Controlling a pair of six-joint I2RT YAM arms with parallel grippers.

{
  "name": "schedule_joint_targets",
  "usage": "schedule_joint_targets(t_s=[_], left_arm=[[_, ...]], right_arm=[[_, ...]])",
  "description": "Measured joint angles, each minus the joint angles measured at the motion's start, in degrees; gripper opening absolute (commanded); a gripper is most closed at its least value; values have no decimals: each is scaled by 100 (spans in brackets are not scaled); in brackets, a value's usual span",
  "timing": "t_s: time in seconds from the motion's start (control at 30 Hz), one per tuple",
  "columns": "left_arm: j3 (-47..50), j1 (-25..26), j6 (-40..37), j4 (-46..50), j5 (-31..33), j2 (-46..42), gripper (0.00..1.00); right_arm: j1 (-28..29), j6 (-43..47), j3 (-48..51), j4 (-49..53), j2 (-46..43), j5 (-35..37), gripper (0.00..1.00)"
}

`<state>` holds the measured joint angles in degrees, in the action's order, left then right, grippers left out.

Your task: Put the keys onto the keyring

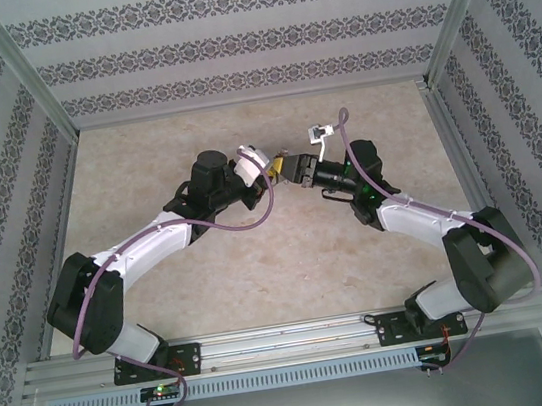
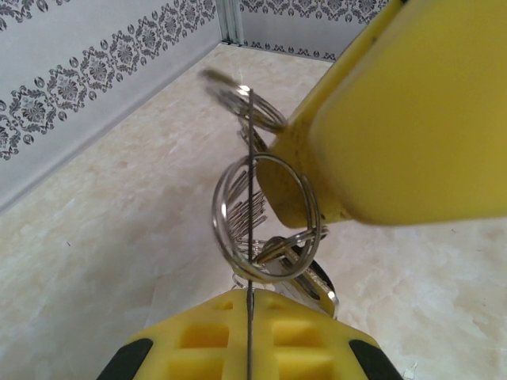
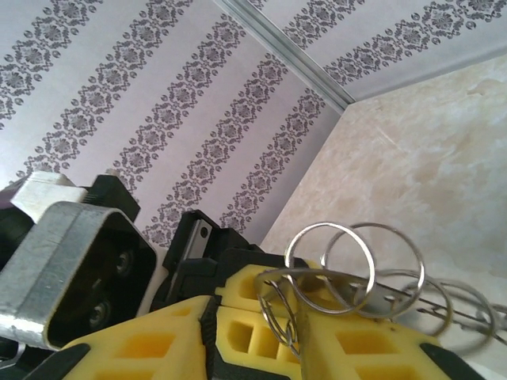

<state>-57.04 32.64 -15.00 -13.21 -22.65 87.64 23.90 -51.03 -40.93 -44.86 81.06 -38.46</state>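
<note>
In the top view both arms meet tip to tip above the table's middle, left gripper (image 1: 268, 168) against right gripper (image 1: 293, 167). In the left wrist view my left gripper (image 2: 248, 291) is shut on the keyring (image 2: 248, 158), whose thin grey metal loop shows edge-on. Silvery rings (image 2: 265, 218) hang across it. A key (image 2: 321, 281) with a dark head dangles just behind them. One yellow finger (image 2: 396, 119) of the right gripper presses in by the rings. In the right wrist view my right gripper (image 3: 249, 313) has its jaws apart around the left fingertips and the keyring's band (image 3: 317, 275). No pinch shows.
Beige marbled tabletop (image 1: 260, 265) lies under the arms, boxed by patterned walls (image 1: 228, 42) and aluminium posts (image 1: 37, 84). The left gripper's black housing (image 3: 198, 237) and grey metal mount (image 3: 71, 261) sit close to the right wrist camera.
</note>
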Motion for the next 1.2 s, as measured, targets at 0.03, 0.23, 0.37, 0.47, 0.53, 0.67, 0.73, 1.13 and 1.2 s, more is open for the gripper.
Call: schedule_joint_targets(t_s=[0.03,0.23,0.37,0.47,0.53,0.67,0.73,1.13,1.2], left_arm=[[0,0,0,0,0,0,0],[0,0,0,-2,0,0,0],[-2,-2,2,-4,2,0,0],[-2,-2,0,-4,2,0,0],[-2,0,2,-4,0,0,0],[-2,0,0,-4,-2,0,0],[-2,0,2,-4,0,0,0],[-2,0,2,-2,0,0,0],[-2,0,2,-2,0,0,0]], right_arm=[[0,-7,-22,2,0,-2,28],[-2,-13,-37,26,2,-4,7],[-7,-22,-37,81,0,0,0],[-15,-22,-37,87,2,-4,0],[-17,-24,-37,87,0,-9,0],[-55,-28,-37,81,0,-59,0],[-55,-31,-37,79,0,-68,0],[-55,-160,-37,0,0,-111,36],[-55,-162,-37,-4,0,-111,32]])
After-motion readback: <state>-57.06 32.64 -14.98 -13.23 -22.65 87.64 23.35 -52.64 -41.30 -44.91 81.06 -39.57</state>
